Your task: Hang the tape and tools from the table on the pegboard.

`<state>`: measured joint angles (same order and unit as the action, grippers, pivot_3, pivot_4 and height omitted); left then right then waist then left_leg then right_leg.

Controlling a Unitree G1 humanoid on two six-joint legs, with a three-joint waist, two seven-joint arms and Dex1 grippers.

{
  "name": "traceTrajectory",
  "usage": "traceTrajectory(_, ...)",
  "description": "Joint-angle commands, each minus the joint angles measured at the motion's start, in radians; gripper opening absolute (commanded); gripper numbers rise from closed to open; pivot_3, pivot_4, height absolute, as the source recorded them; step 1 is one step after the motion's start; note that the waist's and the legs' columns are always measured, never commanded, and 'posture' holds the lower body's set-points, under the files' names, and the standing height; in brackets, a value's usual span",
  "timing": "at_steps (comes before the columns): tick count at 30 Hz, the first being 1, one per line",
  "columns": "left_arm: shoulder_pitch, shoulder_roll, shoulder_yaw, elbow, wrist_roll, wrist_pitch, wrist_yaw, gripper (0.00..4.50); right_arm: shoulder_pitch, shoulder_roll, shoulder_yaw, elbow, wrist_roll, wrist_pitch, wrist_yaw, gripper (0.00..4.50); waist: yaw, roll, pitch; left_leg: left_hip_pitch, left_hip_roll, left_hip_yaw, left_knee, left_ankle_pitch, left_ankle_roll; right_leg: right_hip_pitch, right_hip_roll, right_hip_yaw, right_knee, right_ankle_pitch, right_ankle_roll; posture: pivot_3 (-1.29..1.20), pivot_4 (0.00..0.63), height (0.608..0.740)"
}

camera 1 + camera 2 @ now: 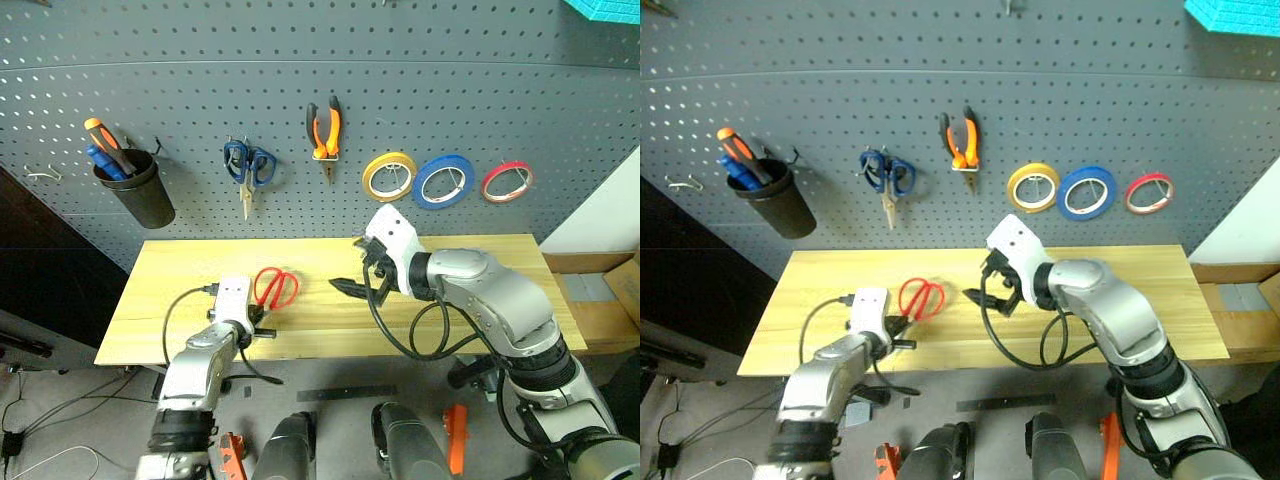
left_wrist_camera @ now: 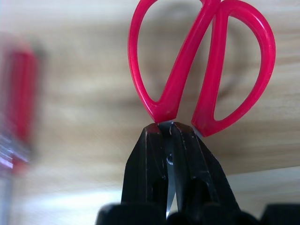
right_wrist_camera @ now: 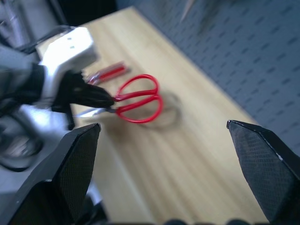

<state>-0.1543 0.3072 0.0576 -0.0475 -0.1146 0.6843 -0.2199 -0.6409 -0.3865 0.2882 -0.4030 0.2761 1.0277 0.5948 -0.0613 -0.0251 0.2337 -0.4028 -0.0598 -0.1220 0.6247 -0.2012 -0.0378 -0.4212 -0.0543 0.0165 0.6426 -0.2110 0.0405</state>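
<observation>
Left fingers (image 2: 154, 173) clamped tight on the red scissors (image 1: 275, 288), gripping at the pivot just below the loops, blades running back between the fingers. Scissors sit low over the near-left part of the counter (image 1: 480, 270), apparently just off it. Right fingers (image 3: 262, 164) spread wide, empty, hovering mid-counter. Red screwdriver (image 3: 108, 72) lies on the counter beside the scissors. Blue tape (image 1: 443, 181) and orange pliers (image 1: 324, 130) already on the pegboard (image 1: 200, 60).

Step in hand: scissors pickup, looks done. Next: raise them to a free hook and thread a loop over it; loops point away from the wrist, which helps.
</observation>
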Motion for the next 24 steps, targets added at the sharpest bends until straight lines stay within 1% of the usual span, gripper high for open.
traceTrajectory(1,0.057,0.058,-0.042,-0.105,0.069,-0.176,-0.027,0.03,-0.015,-0.009,-0.019,-0.063,-0.003,-0.076,0.000,4.50,0.001,0.000,0.000,0.000,0.000,0.000,0.000,0.000,0.000,0.000,0.000,0.000,0.000,0.000,0.000,-0.12,0.177,0.740)
traceTrajectory(4,0.099,0.077,-0.011,-0.142,0.090,-0.309,-0.011,0.03,-0.013,-0.023,-0.007,-0.076,-0.017,-0.154,0.011,4.50,0.002,0.000,0.000,0.000,0.000,0.000,-0.001,0.000,0.000,0.000,0.000,0.000,-0.001,0.000,-0.001,-0.12,0.178,0.740)
traceTrajectory(6,0.124,0.085,0.029,-0.184,0.094,-0.399,-0.001,0.03,-0.022,-0.033,-0.018,-0.086,0.001,-0.173,0.033,4.50,0.002,0.000,0.000,0.000,0.000,-0.001,-0.001,0.000,0.000,0.000,-0.001,0.000,-0.001,-0.001,-0.001,-0.11,0.179,0.740)
traceTrajectory(8,0.138,0.095,0.056,-0.217,0.097,-0.450,0.001,0.03,-0.032,-0.041,-0.034,-0.086,0.021,-0.185,0.055,4.50,0.003,0.000,0.000,-0.001,0.000,-0.001,-0.001,-0.001,0.000,-0.001,-0.001,0.000,-0.001,-0.001,-0.001,-0.10,0.180,0.740)
traceTrajectory(12,0.130,0.103,0.092,-0.274,0.102,-0.487,0.011,0.03,-0.047,-0.050,-0.057,-0.058,0.024,-0.227,0.069,4.50,0.005,0.000,0.000,-0.001,0.000,-0.001,-0.001,-0.001,0.001,-0.001,-0.001,-0.001,-0.001,-0.001,-0.001,-0.08,0.174,0.740)
traceTrajectory(18,0.065,0.120,0.111,-0.350,0.132,-0.531,0.025,0.03,-0.069,-0.068,-0.070,0.039,0.002,-0.284,0.070,4.50,0.011,-0.001,0.000,-0.002,0.000,0.000,0.000,-0.001,0.001,0.000,0.000,-0.002,-0.001,-0.001,-0.001,-0.06,0.168,0.740)
traceTrajectory(22,-0.006,0.110,0.131,-0.310,0.110,-0.487,0.032,0.03,-0.082,-0.067,-0.063,0.064,-0.003,-0.303,0.070,4.50,0.011,-0.001,0.000,-0.001,0.000,0.001,0.000,-0.001,0.001,0.000,0.000,-0.001,-0.001,-0.001,-0.001,-0.06,0.165,0.740)
traceTrajectory(24,-0.052,0.122,0.133,-0.267,0.105,-0.489,0.020,0.03,-0.086,-0.065,-0.061,0.070,-0.005,-0.300,0.066,4.50,0.012,-0.001,0.000,-0.001,0.000,0.000,0.000,-0.001,0.001,0.000,0.001,-0.002,-0.001,-0.001,-0.001,-0.06,0.166,0.740)
